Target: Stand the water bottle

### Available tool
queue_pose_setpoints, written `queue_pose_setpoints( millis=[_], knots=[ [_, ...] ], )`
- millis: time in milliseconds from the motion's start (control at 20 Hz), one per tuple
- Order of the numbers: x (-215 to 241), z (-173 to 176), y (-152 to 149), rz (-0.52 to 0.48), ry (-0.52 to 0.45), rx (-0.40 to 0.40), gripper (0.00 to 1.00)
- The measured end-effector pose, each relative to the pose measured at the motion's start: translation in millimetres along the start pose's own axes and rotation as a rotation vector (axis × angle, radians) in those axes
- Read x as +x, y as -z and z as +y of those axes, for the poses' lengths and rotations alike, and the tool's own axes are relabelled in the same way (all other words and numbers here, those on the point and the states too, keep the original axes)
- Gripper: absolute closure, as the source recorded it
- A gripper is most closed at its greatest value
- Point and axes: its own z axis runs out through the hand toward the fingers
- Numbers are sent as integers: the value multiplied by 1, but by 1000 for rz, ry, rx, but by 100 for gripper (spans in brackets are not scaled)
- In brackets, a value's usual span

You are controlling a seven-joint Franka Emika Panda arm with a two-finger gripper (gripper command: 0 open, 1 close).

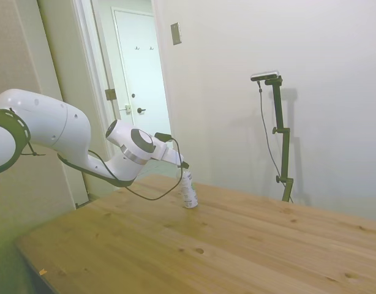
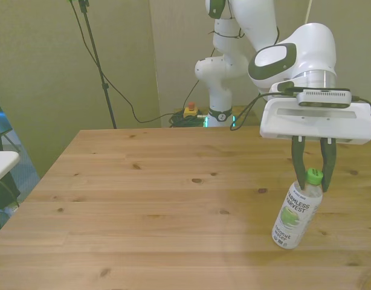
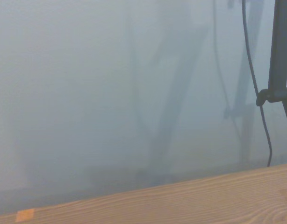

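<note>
Bench (image 2: 143, 199) first: you have bare wooden planks under the gripper, nothing standing close by to knock into, so the trouble lies in the grip itself. Your arm (image 1: 47, 131) reaches in slanting downward in the side view, which leaves the wrist little room to correct a lean.

Below the gripper (image 2: 312, 175) hangs the water bottle (image 2: 297, 212), its base resting on the bench or very nearly so, and its body tilted so the base sits toward the front view's left of the cap. You are not upright yet.

The gripper is pinching the bottle just under the green cap (image 2: 316, 176), one finger on each side of the neck. That is a narrow, high hold on smooth plastic. If you let go while it leans like this, I judge it will tip over and roll. If you push down to square it, the base may skid along the planks, or the neck may pivot between the fingers. Straighten it over its base before you release.

The wrist view shows only wall, bench edge and a dark stand with a cable, so you get no check from there.
</note>
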Motion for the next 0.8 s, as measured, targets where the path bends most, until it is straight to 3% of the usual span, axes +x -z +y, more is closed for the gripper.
queue_pose_setpoints(
  millis=[800],
  knots=[
    [13,3,2,-53,-5,-1,0]
  ],
)
